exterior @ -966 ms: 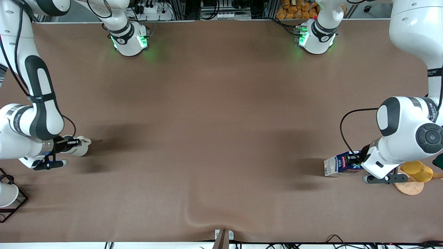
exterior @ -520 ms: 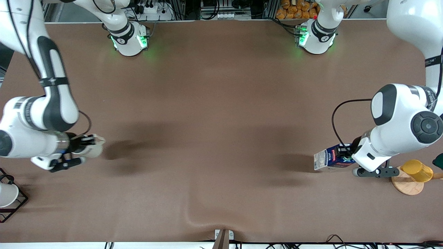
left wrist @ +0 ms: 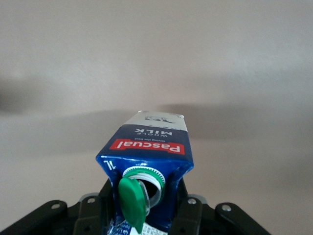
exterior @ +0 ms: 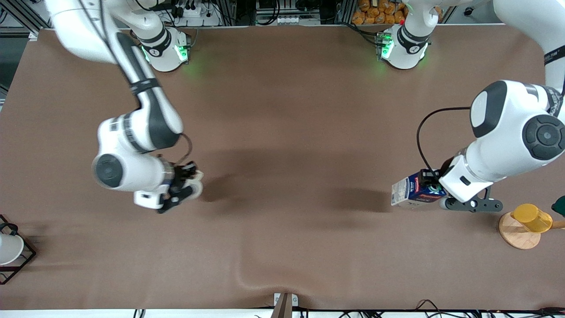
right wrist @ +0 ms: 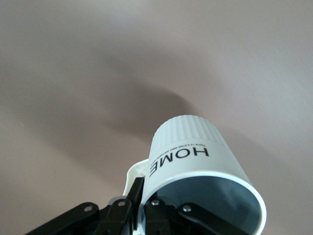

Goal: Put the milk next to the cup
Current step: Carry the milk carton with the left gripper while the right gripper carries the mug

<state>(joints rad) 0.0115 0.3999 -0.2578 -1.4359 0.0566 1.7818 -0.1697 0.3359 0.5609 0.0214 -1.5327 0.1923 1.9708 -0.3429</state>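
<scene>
Milk (exterior: 408, 191), one, clamped by left gripper (exterior: 429, 182), carried inward; right gripper (exterior: 187, 181), clamping one cup (exterior: 195, 183), swung toward desk centre.

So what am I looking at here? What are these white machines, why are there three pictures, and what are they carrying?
These are two robot arms bolted along one edge of a brown table. The wide picture comes from a high camera facing them. The other two come from small cameras on each arm's wrist, looking along its pincer.

The left pincer is shut on a dark-blue milk carton with a green cap; its wrist camera shows that carton close up. The right pincer is shut on a cream-white mug marked HOME, seen close in its own wrist picture. Both are held up over the table.

At the left arm's end, a yellow cup hangs on a wooden mug stand with a round base.
</scene>
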